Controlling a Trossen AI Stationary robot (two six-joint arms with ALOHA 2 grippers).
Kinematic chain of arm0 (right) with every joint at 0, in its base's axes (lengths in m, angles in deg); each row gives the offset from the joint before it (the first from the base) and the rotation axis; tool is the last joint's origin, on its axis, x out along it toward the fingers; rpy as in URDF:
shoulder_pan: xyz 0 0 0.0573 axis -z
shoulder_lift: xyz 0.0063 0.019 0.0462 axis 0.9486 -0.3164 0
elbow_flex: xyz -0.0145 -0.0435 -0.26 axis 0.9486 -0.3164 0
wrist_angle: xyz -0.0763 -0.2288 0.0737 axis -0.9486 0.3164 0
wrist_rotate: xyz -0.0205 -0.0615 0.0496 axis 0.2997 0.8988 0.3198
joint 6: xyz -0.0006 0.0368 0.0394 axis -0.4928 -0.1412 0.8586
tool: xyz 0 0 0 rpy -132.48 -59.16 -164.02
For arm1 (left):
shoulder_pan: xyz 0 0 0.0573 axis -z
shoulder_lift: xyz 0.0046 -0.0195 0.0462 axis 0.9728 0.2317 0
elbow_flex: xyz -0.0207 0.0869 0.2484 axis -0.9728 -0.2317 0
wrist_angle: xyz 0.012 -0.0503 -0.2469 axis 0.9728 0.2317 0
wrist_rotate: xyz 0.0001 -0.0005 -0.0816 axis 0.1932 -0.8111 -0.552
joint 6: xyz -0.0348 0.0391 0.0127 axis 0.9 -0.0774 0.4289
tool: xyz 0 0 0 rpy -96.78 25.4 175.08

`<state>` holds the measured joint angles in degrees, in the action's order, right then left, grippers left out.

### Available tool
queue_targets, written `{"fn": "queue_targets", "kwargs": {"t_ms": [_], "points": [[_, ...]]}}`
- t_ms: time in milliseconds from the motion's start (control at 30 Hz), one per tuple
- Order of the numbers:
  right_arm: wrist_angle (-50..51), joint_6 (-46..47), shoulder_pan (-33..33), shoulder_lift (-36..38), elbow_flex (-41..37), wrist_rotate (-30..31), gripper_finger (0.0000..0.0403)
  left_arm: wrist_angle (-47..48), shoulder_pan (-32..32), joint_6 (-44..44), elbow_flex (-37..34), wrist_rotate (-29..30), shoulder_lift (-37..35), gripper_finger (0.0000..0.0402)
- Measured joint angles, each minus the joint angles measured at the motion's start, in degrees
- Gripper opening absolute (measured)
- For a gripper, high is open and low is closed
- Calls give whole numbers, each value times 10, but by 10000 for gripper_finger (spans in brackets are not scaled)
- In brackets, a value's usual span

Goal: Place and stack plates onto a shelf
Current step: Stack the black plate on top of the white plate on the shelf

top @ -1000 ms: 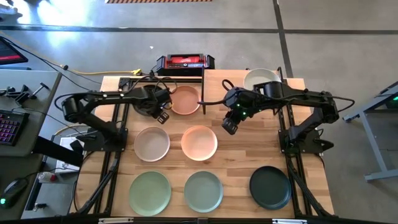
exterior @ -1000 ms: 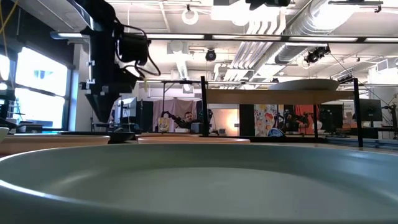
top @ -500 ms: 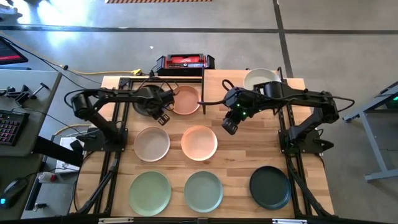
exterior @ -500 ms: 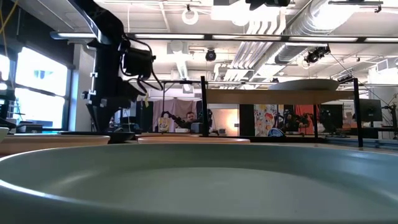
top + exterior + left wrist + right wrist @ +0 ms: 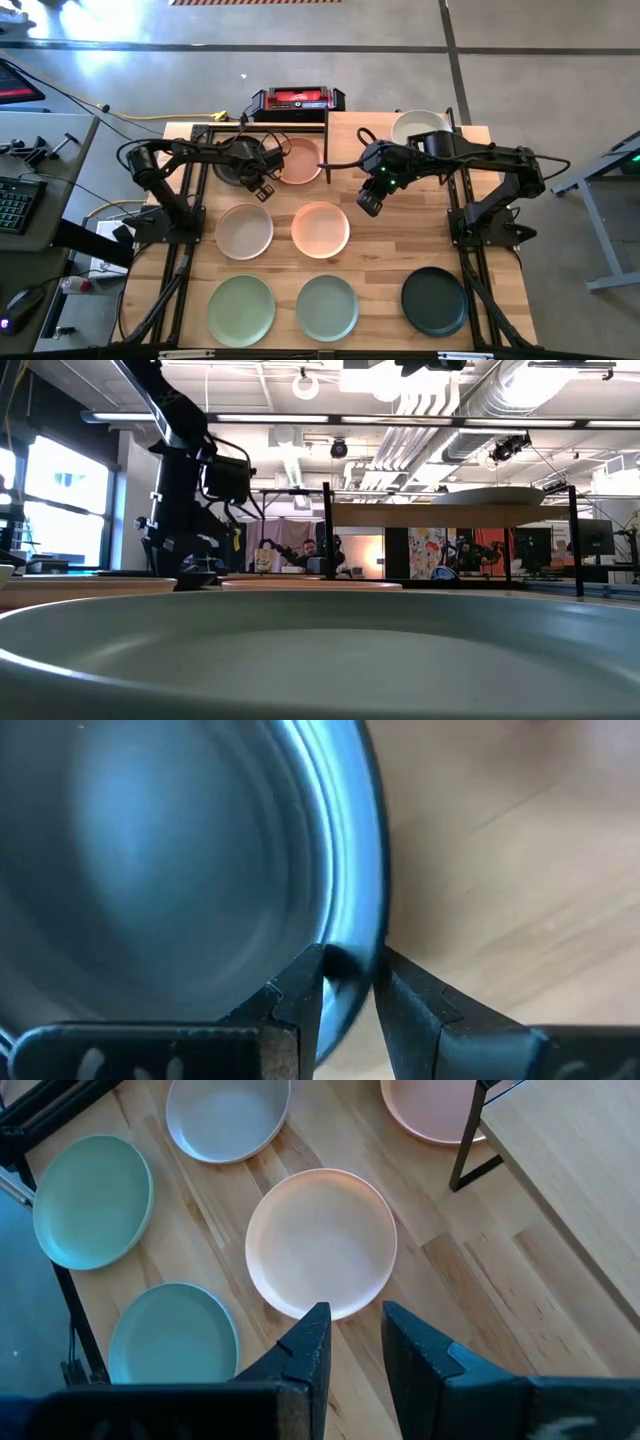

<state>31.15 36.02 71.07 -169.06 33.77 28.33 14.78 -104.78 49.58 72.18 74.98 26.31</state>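
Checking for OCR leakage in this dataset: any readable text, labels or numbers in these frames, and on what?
None can be read.
Red and black case behind the table: a pale mark on its lid, too small to read.
Posters in the room behind, low view: coloured patches, too blurred to read.
Plates and shelf: no markings visible.

On the wooden tabletop [image 5: 380, 250] lie seven round matte plates: black plate [image 5: 232, 165], terracotta plate [image 5: 298, 161], cream plate [image 5: 244, 231], peach plate [image 5: 320, 229], light green plate [image 5: 241, 310], sage plate [image 5: 327, 306] and dark green plate [image 5: 434, 300], while a pale plate [image 5: 418, 125] rests on the shelf [image 5: 470, 135].
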Motion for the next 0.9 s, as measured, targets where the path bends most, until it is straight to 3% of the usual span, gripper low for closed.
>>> {"fn": "queue_targets", "kwargs": {"t_ms": [200,567,900], "points": [[0,4,0,0,0,0,71,1,3,-19,2,1,10,72],[0,4,0,0,0,2,71,21,9,-40,0,10,-17,6],[0,5,0,0,0,16,71,63,40,-68,-1,9,-66,4]]}}
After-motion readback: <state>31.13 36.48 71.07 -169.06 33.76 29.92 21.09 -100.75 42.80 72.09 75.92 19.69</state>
